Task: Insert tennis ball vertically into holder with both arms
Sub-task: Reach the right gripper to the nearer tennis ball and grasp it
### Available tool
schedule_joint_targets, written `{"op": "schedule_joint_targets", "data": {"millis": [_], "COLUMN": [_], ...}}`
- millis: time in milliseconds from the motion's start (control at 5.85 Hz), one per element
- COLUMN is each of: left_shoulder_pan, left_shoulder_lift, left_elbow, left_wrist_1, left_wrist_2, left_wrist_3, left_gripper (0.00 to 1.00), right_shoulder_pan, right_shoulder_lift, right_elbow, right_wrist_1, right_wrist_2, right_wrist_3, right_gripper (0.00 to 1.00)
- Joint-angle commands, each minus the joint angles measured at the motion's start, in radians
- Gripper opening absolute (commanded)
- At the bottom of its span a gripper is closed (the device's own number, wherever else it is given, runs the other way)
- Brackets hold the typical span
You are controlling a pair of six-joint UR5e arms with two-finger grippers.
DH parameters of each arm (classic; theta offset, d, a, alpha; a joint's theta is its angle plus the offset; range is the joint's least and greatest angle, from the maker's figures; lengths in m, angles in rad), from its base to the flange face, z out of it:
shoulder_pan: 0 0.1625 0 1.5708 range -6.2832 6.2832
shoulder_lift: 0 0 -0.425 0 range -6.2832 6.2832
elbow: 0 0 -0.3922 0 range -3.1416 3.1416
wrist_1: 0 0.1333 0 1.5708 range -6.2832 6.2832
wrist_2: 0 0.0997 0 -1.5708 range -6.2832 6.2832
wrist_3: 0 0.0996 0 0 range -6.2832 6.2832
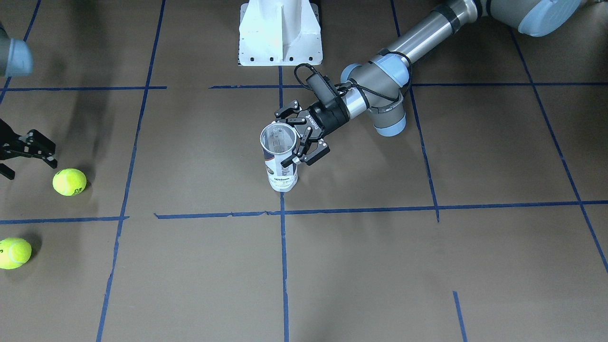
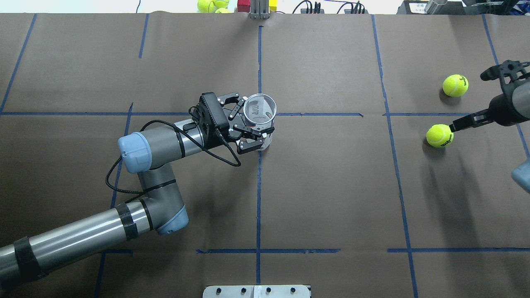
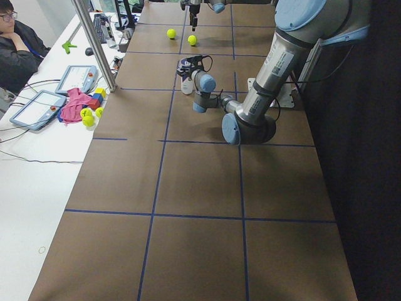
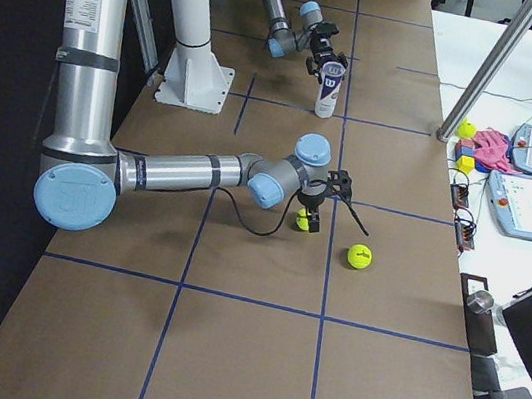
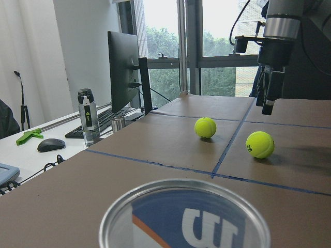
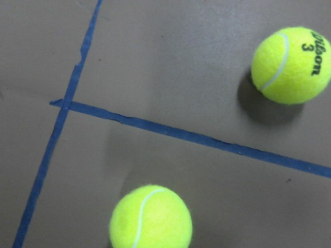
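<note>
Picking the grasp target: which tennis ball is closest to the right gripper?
The tennis ball nearer the robot's side: the open right gripper hangs almost over it. The other ball lies farther out, across the blue tape line.

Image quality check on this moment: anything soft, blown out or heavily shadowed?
Left wrist view: the holder rim, close to the lens, is out of focus, and the windows behind are bright. Right wrist view: the lower tennis ball looks slightly soft, while the print on the upper ball reads sharply. Front-facing view: broad diffuse shadows lie on the table beside the right gripper.
</note>
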Motion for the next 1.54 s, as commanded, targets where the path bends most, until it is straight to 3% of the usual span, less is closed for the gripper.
{"op": "schedule_joint_targets", "data": {"millis": [0,513,684,855,1026,1368], "left_shoulder_pan": [0.000,0.002,0.000,0.002,0.002,0.002], "left_shoulder_lift": [0.000,0.000,0.000,0.000,0.000,0.000], "left_elbow": [0.000,0.000,0.000,0.000,0.000,0.000], "left_wrist_1": [0.000,0.002,0.002,0.002,0.002,0.002], "left_wrist_2": [0.000,0.000,0.000,0.000,0.000,0.000], "left_wrist_3": [0.000,0.000,0.000,0.000,0.000,0.000], "left_gripper": [0.87,0.87,0.87,0.87,0.87,0.87], "right_shoulder_pan": [-0.060,-0.113,-0.123,-0.123,-0.124,-0.121], "right_shoulder_lift": [0.057,0.062,0.063,0.068,0.069,0.103], "right_elbow": [-0.060,-0.096,-0.107,-0.108,-0.099,0.005], "right_wrist_1": [0.029,0.029,0.029,0.027,0.027,-0.037], "right_wrist_2": [-0.069,-0.091,-0.090,-0.091,-0.091,-0.079], "right_wrist_3": [0.023,0.019,0.016,0.015,0.015,0.039], "right_gripper": [0.99,0.99,0.94,0.38,0.07,0.03]}}
